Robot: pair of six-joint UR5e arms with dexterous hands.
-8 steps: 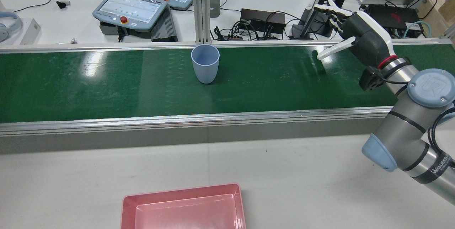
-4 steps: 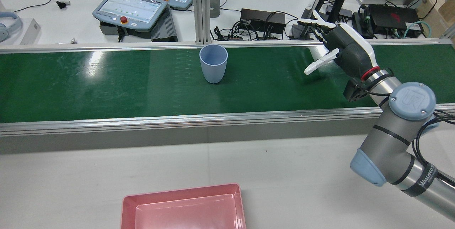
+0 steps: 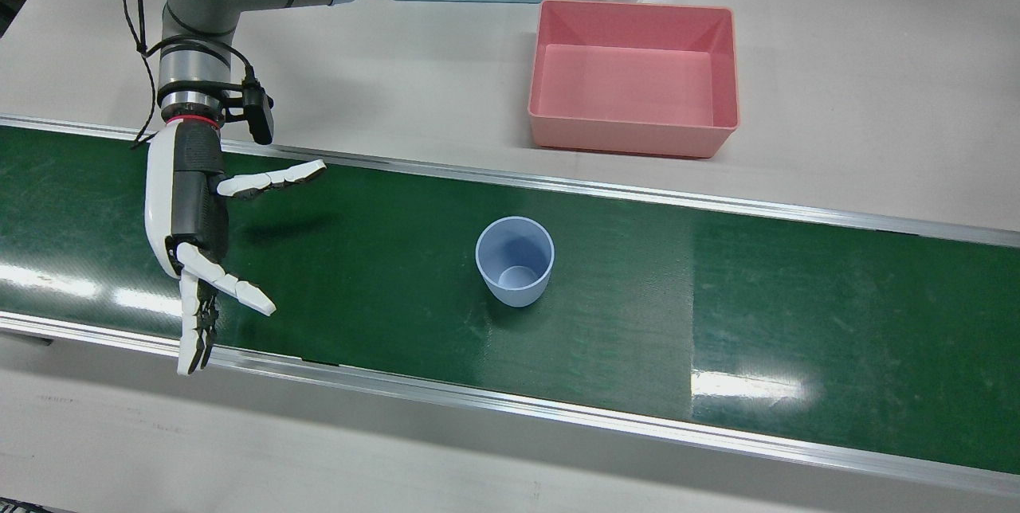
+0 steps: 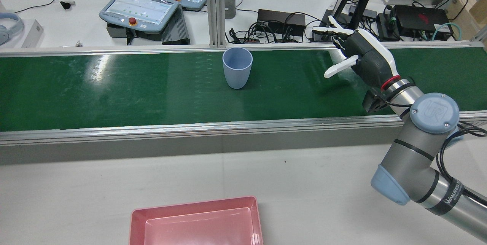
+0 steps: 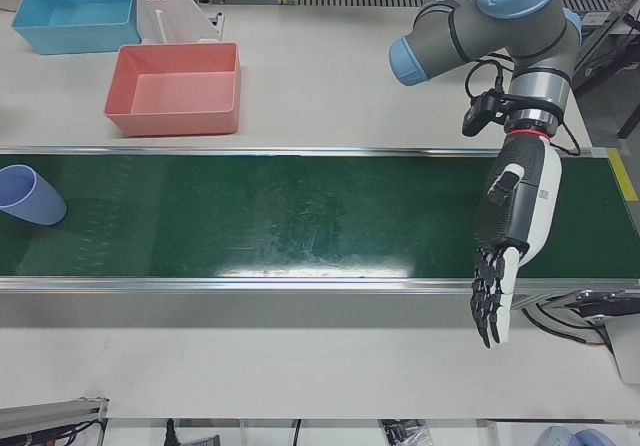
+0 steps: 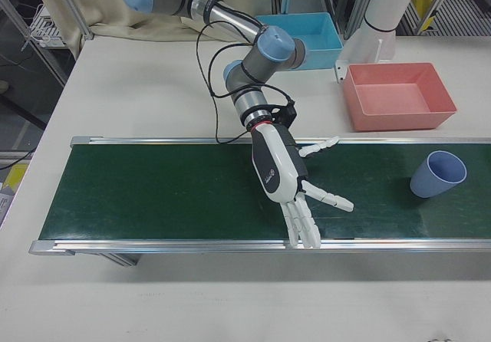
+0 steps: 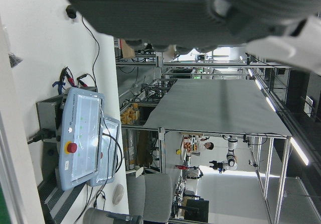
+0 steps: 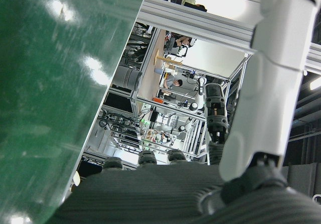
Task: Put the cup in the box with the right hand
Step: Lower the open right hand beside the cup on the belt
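The right arm [image 4: 414, 138] is bent at the elbow and reached out over the conveyor belt [image 3: 637, 322]. Its right hand [image 3: 187, 234] is held empty, fingers straight and spread, thumb out sideways, fingertips over the belt's operator-side edge. The left hand [image 5: 512, 221] is likewise extended flat, with fingers apart and nothing held.

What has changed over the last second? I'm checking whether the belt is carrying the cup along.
In the rear view the cup has shifted right along the green belt, toward the right hand. That hand has come left toward the cup and is open, holding nothing. The pink box stayed put.
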